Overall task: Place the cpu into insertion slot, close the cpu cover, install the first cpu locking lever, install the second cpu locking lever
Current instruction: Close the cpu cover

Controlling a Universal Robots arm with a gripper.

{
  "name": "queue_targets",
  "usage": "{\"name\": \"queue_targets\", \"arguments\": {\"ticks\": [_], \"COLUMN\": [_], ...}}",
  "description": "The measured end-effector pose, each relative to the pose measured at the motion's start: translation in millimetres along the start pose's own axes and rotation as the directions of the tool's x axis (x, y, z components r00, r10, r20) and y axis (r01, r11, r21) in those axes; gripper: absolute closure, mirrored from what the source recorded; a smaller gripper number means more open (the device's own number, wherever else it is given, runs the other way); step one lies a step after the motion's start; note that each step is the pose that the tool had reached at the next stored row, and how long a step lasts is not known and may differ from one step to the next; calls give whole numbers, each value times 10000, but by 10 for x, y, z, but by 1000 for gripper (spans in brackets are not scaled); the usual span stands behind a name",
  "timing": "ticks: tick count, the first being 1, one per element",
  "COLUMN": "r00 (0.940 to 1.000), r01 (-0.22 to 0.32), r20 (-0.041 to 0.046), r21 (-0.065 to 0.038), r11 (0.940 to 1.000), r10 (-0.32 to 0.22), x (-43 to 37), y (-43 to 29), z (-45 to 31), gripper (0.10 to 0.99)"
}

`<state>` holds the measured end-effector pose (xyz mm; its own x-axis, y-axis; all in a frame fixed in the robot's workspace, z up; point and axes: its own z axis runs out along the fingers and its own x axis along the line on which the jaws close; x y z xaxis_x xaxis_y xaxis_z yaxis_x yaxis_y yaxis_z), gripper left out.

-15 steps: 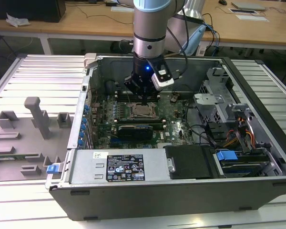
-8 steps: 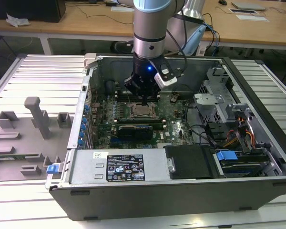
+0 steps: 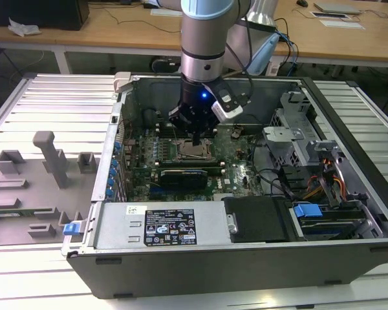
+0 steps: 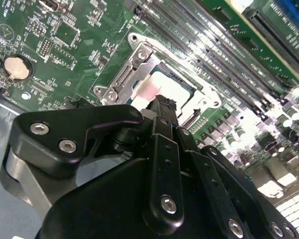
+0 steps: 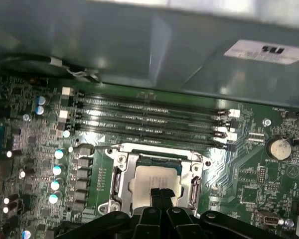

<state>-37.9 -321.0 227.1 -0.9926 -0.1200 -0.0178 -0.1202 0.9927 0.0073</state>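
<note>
The cpu (image 5: pixel 150 180) lies flat in the insertion slot (image 3: pixel 197 152) on the green motherboard; its pale metal top also shows in the second wrist view (image 4: pixel 175 89). The cpu cover (image 5: pixel 122 175), a silvery frame, lies down around the chip, seen too in the second wrist view (image 4: pixel 139 63). My gripper (image 5: pixel 162 192) hangs directly over the chip's near edge with its black fingertips pressed together and nothing between them. In the second wrist view the fingers (image 4: pixel 162 107) hide part of the chip. I cannot tell how the locking levers stand.
The board sits inside an open computer case (image 3: pixel 349 194) lying on a ribbed metal table. Long memory slots (image 5: pixel 149 119) run beside the socket and a row of capacitors (image 5: pixel 57 169) stands close to it. A coin cell (image 5: pixel 276 148) sits further off. Grey fixtures (image 3: pixel 48 158) stand at the exterior view's left.
</note>
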Motion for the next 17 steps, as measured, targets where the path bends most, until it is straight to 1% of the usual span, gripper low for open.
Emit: {"name": "queue_targets", "arguments": {"ticks": [4, 7, 9, 17], "r00": [10000, 10000, 10000, 10000], "r01": [8, 8, 8, 8], "r20": [-1, 0, -1, 0], "r21": [6, 6, 6, 7], "r11": [10000, 10000, 10000, 10000], "r10": [-8, -8, -8, -8], "x": [0, -1, -1, -2], "y": [-2, -1, -1, -1], "z": [-24, -63, -111, -115], "gripper": [980, 980, 980, 980]}}
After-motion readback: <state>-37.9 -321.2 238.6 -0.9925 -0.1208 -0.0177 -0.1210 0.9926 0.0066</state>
